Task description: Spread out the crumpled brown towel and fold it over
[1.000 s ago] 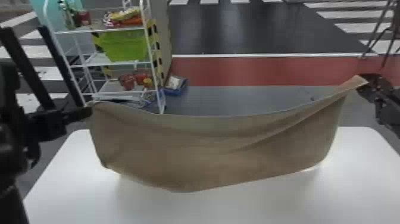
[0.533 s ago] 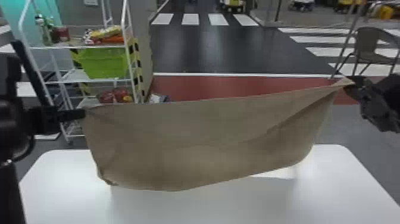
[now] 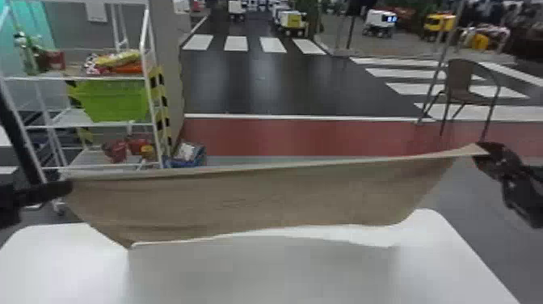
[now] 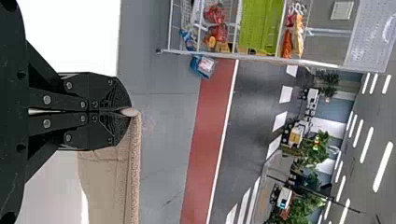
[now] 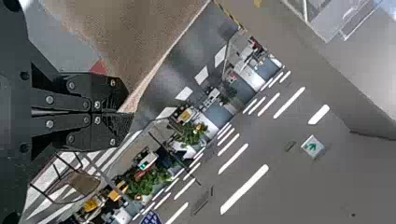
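Head view: the brown towel [image 3: 258,202] spans mid-frame; too hard a pull could slip a corner, uneven heights could skew the fold. Below lies a white table [image 3: 258,275]; a rack [image 3: 93,126] stands upper left. Left wrist view: the left gripper [image 4: 130,112] clenches one corner. Right wrist view: the right gripper [image 5: 130,113] pinches another.

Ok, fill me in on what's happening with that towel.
The robot is holding the brown towel stretched out above the white table, its left gripper shut on one upper corner and its right gripper on the other. The towel hangs down between them like a curtain, spread wide but not yet laid flat or folded.
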`<state>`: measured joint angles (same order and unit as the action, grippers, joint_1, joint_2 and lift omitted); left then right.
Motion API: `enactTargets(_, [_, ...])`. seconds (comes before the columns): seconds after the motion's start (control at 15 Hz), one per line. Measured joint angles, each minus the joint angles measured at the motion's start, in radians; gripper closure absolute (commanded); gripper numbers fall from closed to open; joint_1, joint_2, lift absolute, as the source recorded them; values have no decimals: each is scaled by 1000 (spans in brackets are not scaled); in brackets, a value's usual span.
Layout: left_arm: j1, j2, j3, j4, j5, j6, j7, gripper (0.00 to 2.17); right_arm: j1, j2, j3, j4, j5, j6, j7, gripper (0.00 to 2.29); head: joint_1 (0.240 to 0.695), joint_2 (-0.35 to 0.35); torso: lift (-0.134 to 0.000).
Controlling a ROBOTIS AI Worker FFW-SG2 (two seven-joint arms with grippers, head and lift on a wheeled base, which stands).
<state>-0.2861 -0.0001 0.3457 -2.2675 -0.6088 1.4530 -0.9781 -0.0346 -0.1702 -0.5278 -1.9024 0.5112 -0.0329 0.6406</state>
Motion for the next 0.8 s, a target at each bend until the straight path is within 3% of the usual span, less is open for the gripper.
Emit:
enactTargets(0.07, [89, 0, 36, -59, 40, -22, 3, 1706, 86, -2, -15, -17, -26, -76, -7, 2091, 559, -89, -122])
enactTargets(0.13, [193, 0, 82, -114, 93, -68, 6, 1706, 180, -4, -28, -27, -49, -163, -11, 2091, 649, -60, -122])
enactTargets(0.2, [276, 0, 118, -147, 135, -123, 8, 1706, 252, -6, -34, -29, -64, -228, -13, 2091, 687, -45, -122])
enactTargets(0.53, [601, 0, 300, -181, 324, -529, -3, 1706, 479, -13, -45, 61, -90, -542, -12, 2091, 695, 55, -122])
enactTargets(0.8, [718, 0, 441, -69, 411, -909, -91, 1700, 590, -44, -53, 141, -84, -777, 7, 2091, 695, 162, -122])
